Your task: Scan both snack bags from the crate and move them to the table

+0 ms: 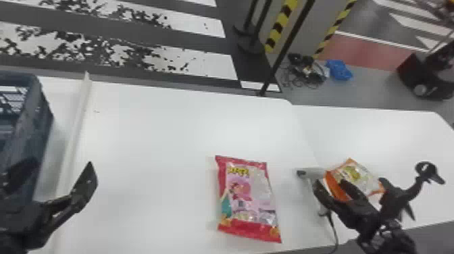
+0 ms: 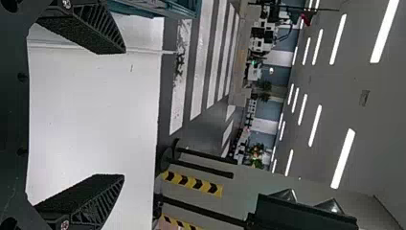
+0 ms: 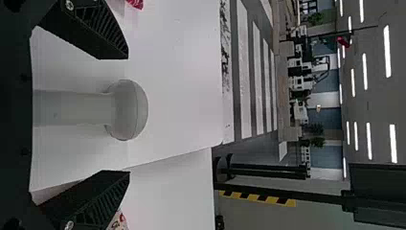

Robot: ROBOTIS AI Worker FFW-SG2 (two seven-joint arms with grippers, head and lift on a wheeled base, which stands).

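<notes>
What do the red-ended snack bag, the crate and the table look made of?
The red-ended snack bag looks like glossy plastic film, given its bright glints. The crate is probably rigid plastic, fairly dull, with openwork. The table could be laminate, smooth with a soft sheen, though paint is possible.

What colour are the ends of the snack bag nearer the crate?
Red; the bag shows best in the head view.

Head view: bright overall, light soft. Diffuse glare on the table [image 1: 152, 135] and the side table [image 1: 368, 135]. Small highlights on the red bag's [image 1: 248, 199] film, faint shadow along its edge. Both wrist views: overhead light, ceiling strips [image 2: 343, 158] blown out white against a dim grey ceiling [image 2: 383, 110].
</notes>
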